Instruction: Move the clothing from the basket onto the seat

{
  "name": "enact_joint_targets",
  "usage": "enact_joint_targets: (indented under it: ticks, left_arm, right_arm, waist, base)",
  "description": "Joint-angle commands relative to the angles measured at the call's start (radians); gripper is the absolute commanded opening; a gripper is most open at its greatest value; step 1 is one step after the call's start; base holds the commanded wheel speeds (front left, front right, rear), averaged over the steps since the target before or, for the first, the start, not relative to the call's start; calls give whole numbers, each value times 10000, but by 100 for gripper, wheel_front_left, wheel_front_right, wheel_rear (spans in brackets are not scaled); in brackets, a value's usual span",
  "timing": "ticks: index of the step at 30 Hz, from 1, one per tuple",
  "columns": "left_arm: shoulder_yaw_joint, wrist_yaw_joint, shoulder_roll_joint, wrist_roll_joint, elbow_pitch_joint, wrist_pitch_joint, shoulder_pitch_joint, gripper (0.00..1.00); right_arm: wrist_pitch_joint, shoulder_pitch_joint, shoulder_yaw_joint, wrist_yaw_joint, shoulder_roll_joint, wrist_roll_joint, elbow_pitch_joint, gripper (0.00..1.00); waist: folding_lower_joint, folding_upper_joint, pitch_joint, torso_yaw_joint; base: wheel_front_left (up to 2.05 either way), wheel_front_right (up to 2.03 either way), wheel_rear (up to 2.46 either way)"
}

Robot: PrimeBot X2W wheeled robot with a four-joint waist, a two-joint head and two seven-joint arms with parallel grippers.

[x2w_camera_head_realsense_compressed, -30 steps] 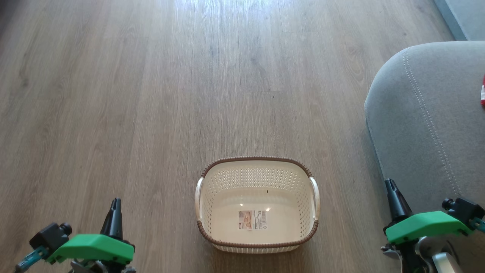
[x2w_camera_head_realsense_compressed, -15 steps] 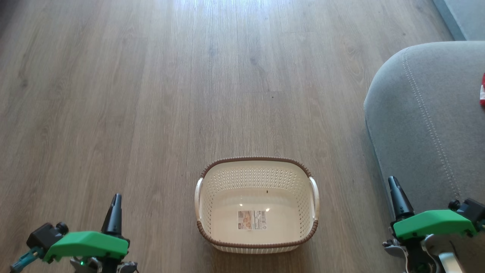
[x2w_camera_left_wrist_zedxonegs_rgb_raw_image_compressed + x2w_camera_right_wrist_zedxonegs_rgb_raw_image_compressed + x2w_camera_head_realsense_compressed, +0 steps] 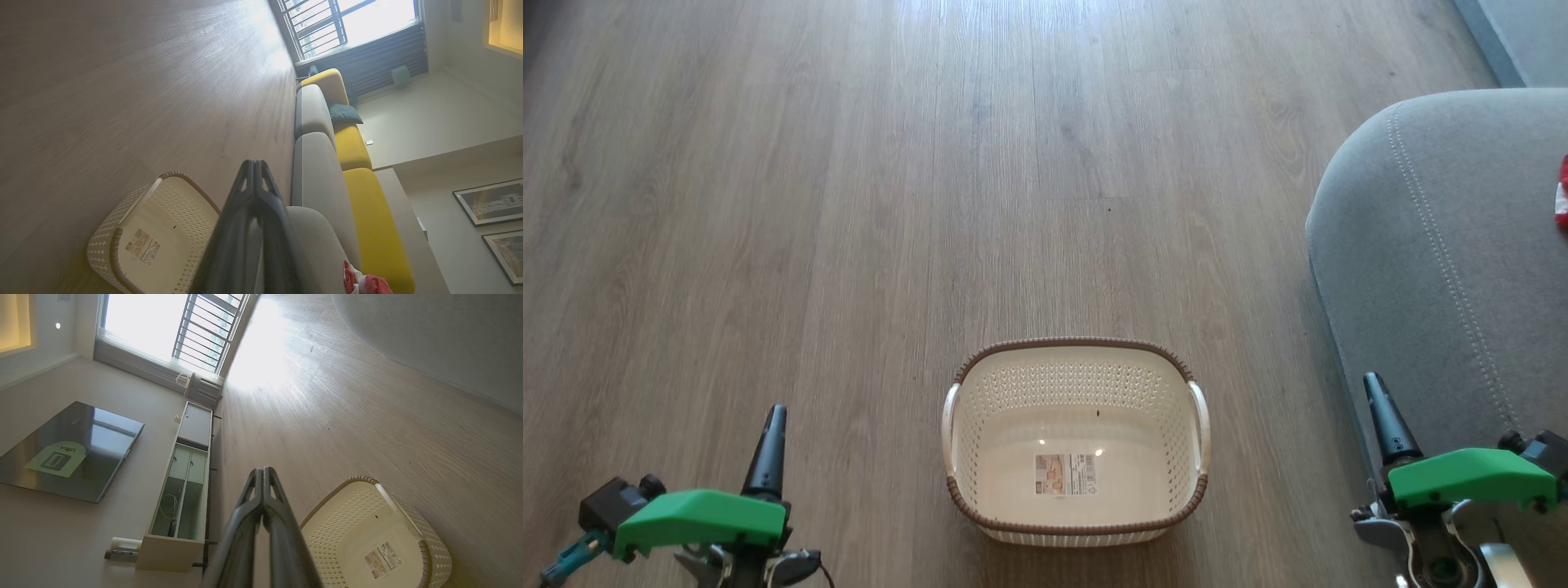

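Where the clothing (image 3: 1562, 193) (image 3: 364, 282) lies: you have it on the grey seat (image 3: 1437, 245) (image 3: 316, 241), a red and white bundle at the head view's right edge, well apart from the basket (image 3: 1078, 344) (image 3: 102, 253) (image 3: 439, 555).
Basket: upright on the wooden floor (image 3: 849, 204), left of the seat, its bottom label (image 3: 1066, 474) showing.
Left gripper (image 3: 774, 416) (image 3: 254, 164): your fingers are pressed together on nothing, high over the floor.
Right gripper (image 3: 1373, 384) (image 3: 263, 471): fingers likewise together, holding nothing, beside the seat's front edge.
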Motion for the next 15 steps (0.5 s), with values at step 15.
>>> enact_joint_targets:
  ticks: [15]
  left_arm:
    - [353, -190, 131, -1851, -420, 474, -655, 0]
  right_arm:
    - [484, -516, -159, -1, 64, 1777, -639, 0]
  waist:
    - [0, 0, -11, -22]
  base:
    - [0, 0, 0]
